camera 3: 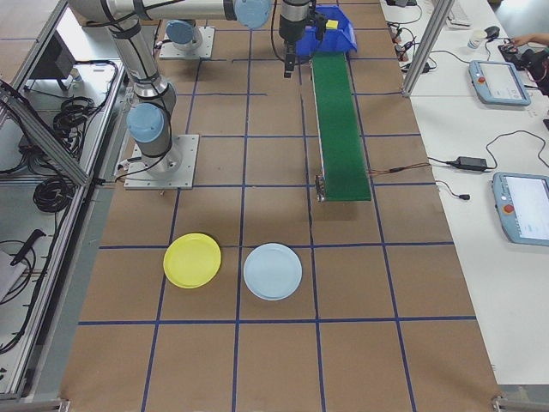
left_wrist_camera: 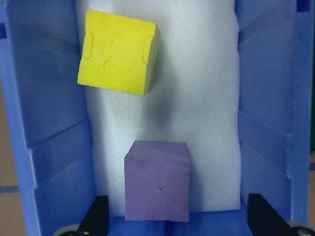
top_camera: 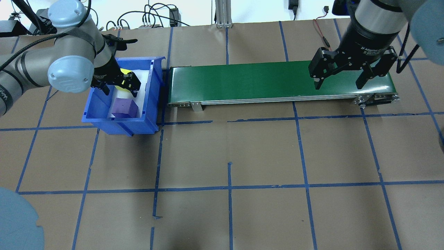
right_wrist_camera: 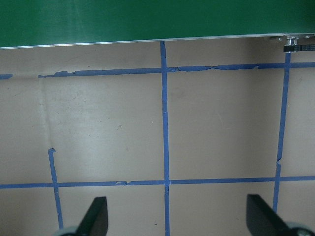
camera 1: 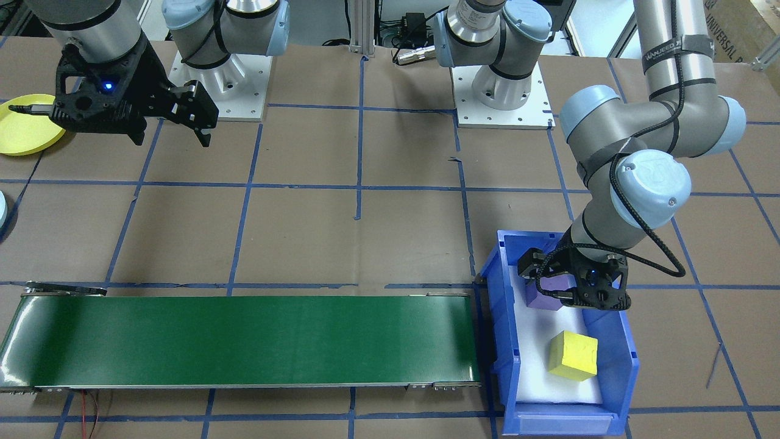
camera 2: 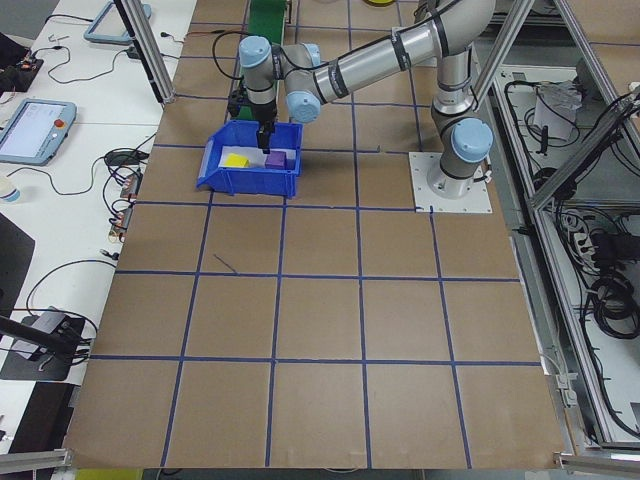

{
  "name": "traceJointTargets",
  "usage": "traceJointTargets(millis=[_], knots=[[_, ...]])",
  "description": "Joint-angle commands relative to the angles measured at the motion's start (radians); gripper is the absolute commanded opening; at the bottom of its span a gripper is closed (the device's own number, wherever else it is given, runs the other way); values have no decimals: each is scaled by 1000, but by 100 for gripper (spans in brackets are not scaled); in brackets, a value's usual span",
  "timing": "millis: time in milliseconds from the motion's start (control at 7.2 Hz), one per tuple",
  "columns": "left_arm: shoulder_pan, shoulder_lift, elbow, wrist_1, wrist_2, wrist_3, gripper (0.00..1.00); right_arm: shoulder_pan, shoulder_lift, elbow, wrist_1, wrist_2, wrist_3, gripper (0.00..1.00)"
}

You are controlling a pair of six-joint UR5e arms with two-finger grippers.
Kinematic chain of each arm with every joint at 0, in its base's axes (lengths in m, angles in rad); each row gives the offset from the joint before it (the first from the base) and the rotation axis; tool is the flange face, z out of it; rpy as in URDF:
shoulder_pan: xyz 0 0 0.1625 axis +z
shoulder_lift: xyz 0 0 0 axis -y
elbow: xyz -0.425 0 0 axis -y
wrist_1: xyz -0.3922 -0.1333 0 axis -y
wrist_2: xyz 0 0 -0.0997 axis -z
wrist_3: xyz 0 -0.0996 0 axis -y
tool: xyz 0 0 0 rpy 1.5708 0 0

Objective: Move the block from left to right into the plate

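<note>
A: Any readable text?

B: Little. White print on the black cylindrical wrist collar of the right arm in the overhead view reads roughly "2F Adaptive G…", rest cut off by the gripper body.

A: Anything else?

B: In the front-facing view, a black strap around the silver upper tube of the left arm carries white letters, something like "…ANJEED"; can't confirm it. The brown cardboard box at the top right corner shows "UNIVERSAL", clipped at the frame edge.

A: Blocks, bin, conveyor, plates?

B: No legible marking on any.
</note>
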Motion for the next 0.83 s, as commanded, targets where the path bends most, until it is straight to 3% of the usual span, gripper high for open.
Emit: traceJointTargets(millis=[0,694], knots=[[2,-7,-7,6,4,27,100,0,0,0,1,0,0,100],[4,-36,-26,6,13,43,100,0,0,0,-1,0,0,100]])
